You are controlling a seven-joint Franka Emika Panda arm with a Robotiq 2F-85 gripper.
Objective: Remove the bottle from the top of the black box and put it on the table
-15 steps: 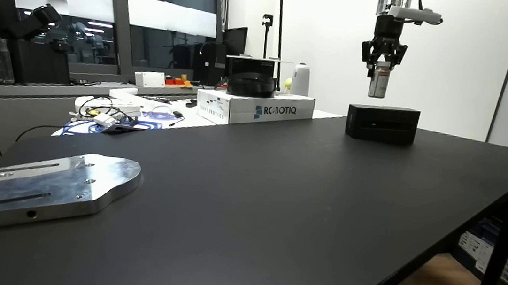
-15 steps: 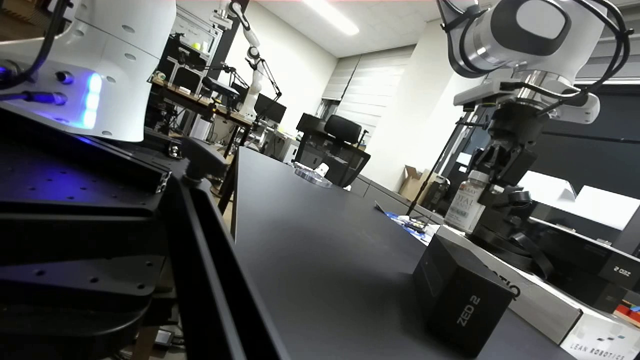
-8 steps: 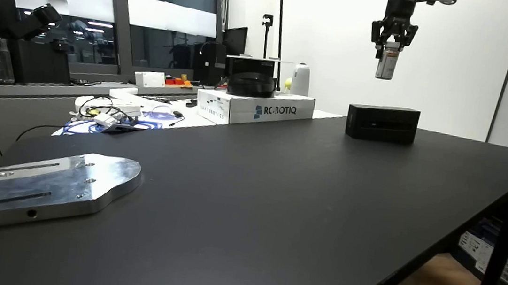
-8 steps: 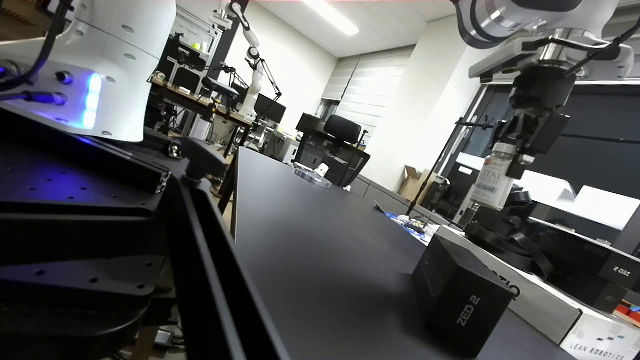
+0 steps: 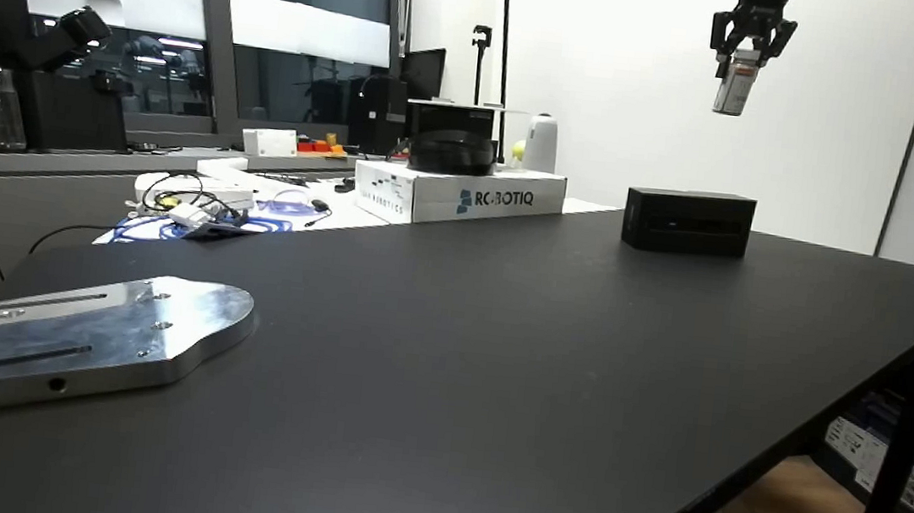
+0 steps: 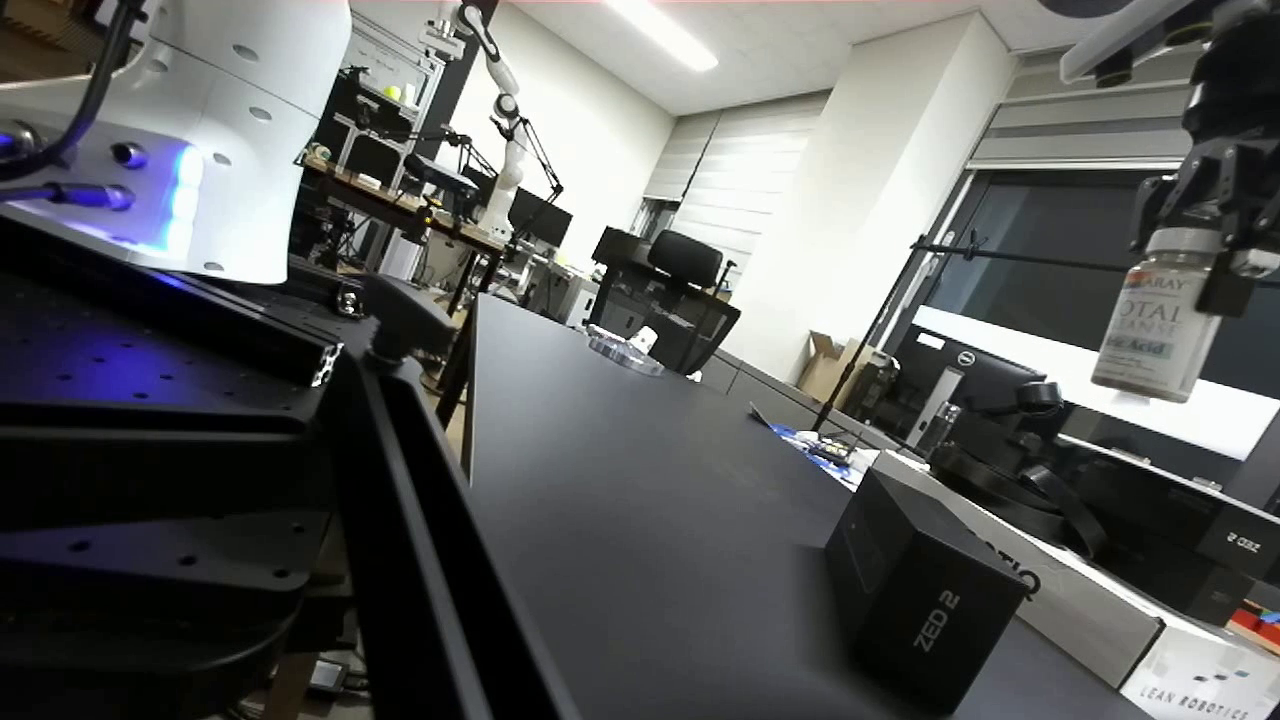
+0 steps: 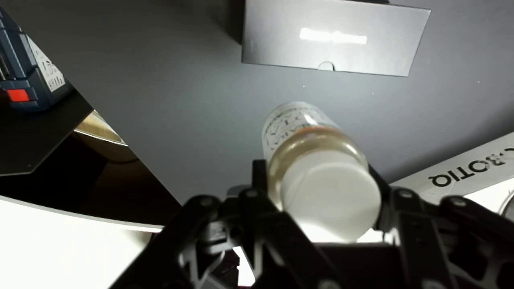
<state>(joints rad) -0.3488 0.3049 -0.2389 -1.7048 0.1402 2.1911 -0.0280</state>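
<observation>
The bottle (image 5: 735,86), with a white cap and pale printed label, hangs slightly tilted in my gripper (image 5: 743,61), high above the table. The bottle (image 6: 1155,325) and gripper (image 6: 1190,255) are near the right edge of an exterior view. In the wrist view my gripper (image 7: 319,178) is shut with a finger on either side of the bottle (image 7: 315,138), near its cap. The black box (image 5: 686,223) stands on the table (image 5: 447,349), well below the bottle and apart from it. It also shows in an exterior view (image 6: 920,590) and, shiny with glare, in the wrist view (image 7: 333,50).
A long white lettered box (image 5: 471,199) with dark equipment (image 5: 451,152) on it stands beside the table. A metal plate (image 5: 93,329) lies at the table's far end from the box. Loose cables (image 5: 199,208) lie on a side surface. The table's edge shows in the wrist view.
My gripper has risen with the bottle and moved rightward in both exterior views, away from above the black box. The box has not moved.
</observation>
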